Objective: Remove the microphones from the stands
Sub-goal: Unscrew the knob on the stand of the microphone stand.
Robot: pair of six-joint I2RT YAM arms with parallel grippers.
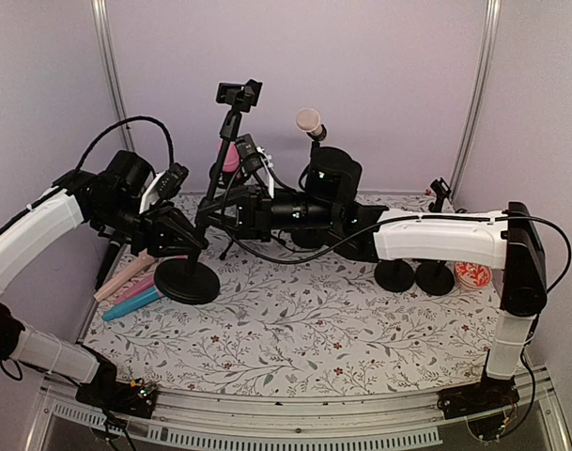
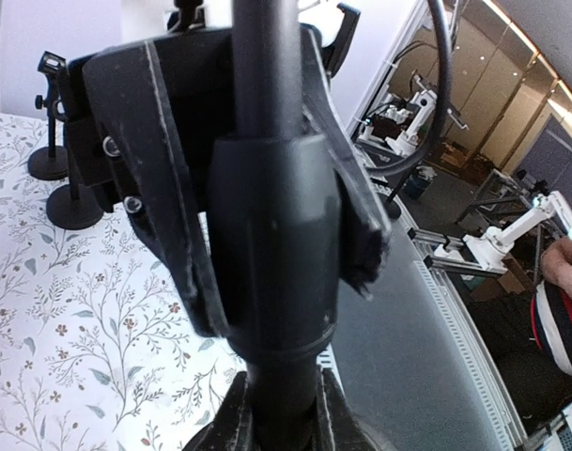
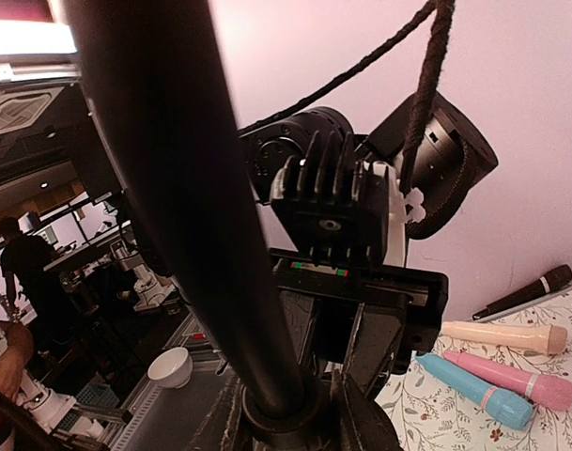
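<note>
The stand (image 1: 187, 280) is held in the air above the left part of the tabletop (image 1: 314, 329). Its pole (image 2: 267, 113) is pinched low by the left gripper (image 2: 276, 423) and higher up by the right gripper (image 3: 287, 413). The pink microphone (image 1: 230, 156) is seen high beside the pole, toward the far edge.

pole (image 3: 182, 188) cut off, pink microphone (image 1: 228, 158) half hidden

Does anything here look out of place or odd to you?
Yes: a black microphone, beige microphone, pink microphone and blue microphone lie loose by the table's left edge, off any stand.
</note>
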